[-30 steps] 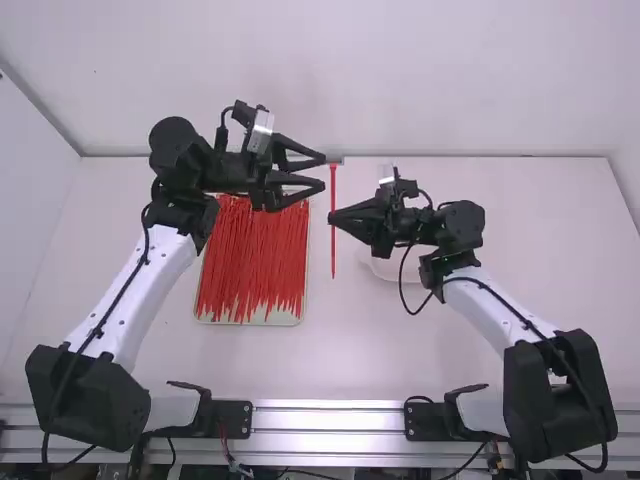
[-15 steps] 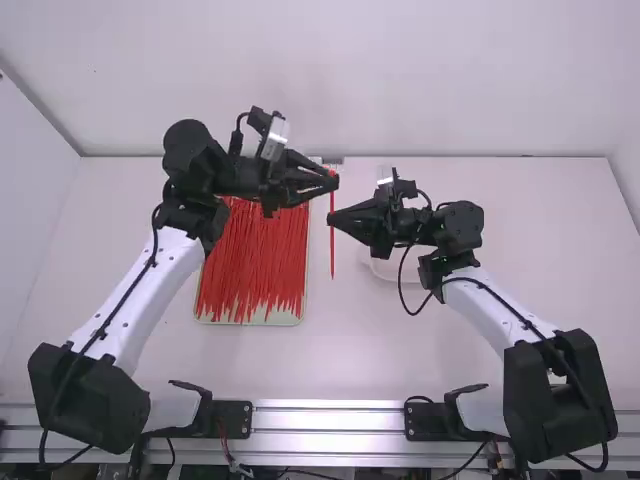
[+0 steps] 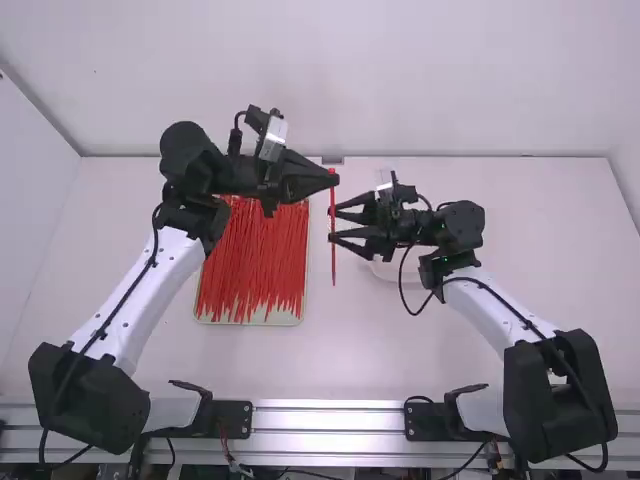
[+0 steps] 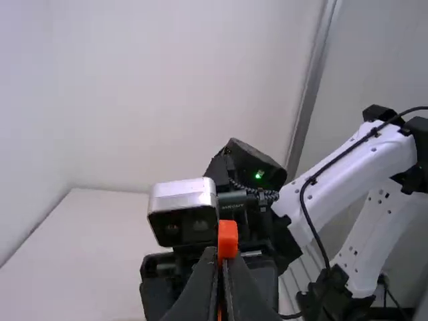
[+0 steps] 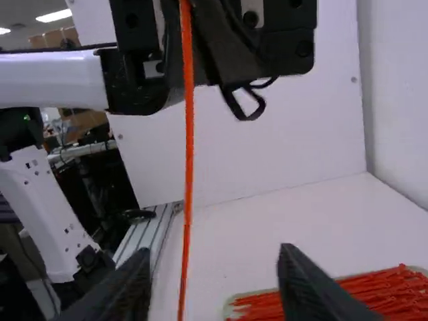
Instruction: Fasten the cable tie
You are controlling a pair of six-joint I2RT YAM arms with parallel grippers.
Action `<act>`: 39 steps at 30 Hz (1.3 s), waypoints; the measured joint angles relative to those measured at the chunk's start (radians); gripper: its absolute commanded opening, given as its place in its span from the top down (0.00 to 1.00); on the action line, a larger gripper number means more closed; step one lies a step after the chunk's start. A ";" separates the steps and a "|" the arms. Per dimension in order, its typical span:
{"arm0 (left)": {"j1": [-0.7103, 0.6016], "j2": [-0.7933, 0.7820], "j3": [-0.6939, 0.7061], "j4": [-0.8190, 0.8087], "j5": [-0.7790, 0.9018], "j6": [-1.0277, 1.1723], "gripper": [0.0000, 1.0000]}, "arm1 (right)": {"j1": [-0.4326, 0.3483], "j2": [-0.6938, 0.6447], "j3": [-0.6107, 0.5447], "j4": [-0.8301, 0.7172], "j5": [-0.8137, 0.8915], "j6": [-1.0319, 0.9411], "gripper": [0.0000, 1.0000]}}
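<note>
One red cable tie (image 3: 333,250) hangs upright above the table, between the two arms. My left gripper (image 3: 330,179) is shut on its head, which is the orange block (image 4: 227,235) pinched at the fingertips in the left wrist view. My right gripper (image 3: 335,226) stands open at the strap's middle, one finger on each side, not touching it. In the right wrist view the strap (image 5: 186,134) runs down between the spread fingers (image 5: 299,281) from the left gripper (image 5: 221,40) above.
A tray (image 3: 297,321) heaped with dozens of red cable ties lies under the left arm. A low white container (image 3: 381,268) sits under the right gripper. The table to the right and at the front is bare.
The left gripper moved to the tie's head and shut on it. The right gripper, shut on the strap before, has now opened. The tie hangs in the same place.
</note>
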 measured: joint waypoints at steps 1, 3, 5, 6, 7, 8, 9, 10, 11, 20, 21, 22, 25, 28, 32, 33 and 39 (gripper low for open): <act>0.002 0.000 0.000 0.019 0.000 -0.011 0.98 | 0.000 0.000 0.000 -0.002 -0.010 -0.011 0.34; 0.007 0.000 0.000 0.074 0.000 -0.045 0.98 | 0.000 0.000 0.001 -0.022 -0.039 -0.038 0.32; 0.011 0.000 0.000 0.122 0.000 -0.076 0.98 | 0.000 0.000 0.005 -0.061 -0.055 -0.066 0.31; 0.015 0.000 0.001 0.145 0.000 -0.095 0.98 | 0.000 0.000 0.006 -0.094 -0.063 -0.087 0.31; 0.018 0.000 0.007 0.161 0.000 -0.120 0.98 | -0.001 0.000 0.008 -0.131 -0.069 -0.113 0.31; 0.019 0.000 0.014 0.164 0.000 -0.132 0.98 | -0.002 0.000 0.008 -0.147 -0.072 -0.123 0.31; 0.019 0.000 0.018 0.164 0.000 -0.137 0.98 | -0.004 0.000 0.008 -0.167 -0.076 -0.138 0.31; 0.018 0.000 0.042 0.147 0.001 -0.154 0.98 | -0.006 0.000 0.008 -0.196 -0.078 -0.163 0.32; 0.019 0.000 0.060 0.129 0.000 -0.161 0.98 | -0.005 0.000 0.008 -0.215 -0.081 -0.180 0.32; 0.021 0.000 0.190 -0.025 0.000 -0.169 0.98 | 0.025 0.000 0.009 -0.332 -0.086 -0.303 0.48; 0.026 0.000 0.204 -0.038 0.000 -0.169 0.98 | 0.024 0.000 0.009 -0.338 -0.086 -0.317 0.57; 0.031 0.000 0.211 -0.043 -0.001 -0.169 0.98 | 0.024 0.000 0.009 -0.341 -0.086 -0.325 0.65; 0.036 0.000 0.215 -0.061 -0.005 -0.168 0.98 | 0.024 0.000 0.009 -0.341 -0.086 -0.333 0.73; 0.036 0.000 0.215 -0.096 -0.008 -0.148 0.98 | 0.024 0.000 0.009 -0.342 -0.087 -0.343 0.92; 0.036 0.000 0.215 -0.132 -0.021 -0.122 0.98 | 0.024 0.000 0.009 -0.343 -0.087 -0.340 1.00; 0.036 0.000 0.215 -0.135 -0.026 -0.118 0.98 | 0.025 0.000 0.009 -0.343 -0.087 -0.341 1.00; 0.036 0.000 0.215 -0.132 -0.044 -0.105 0.14 | 0.031 0.000 0.009 -0.338 -0.087 -0.343 1.00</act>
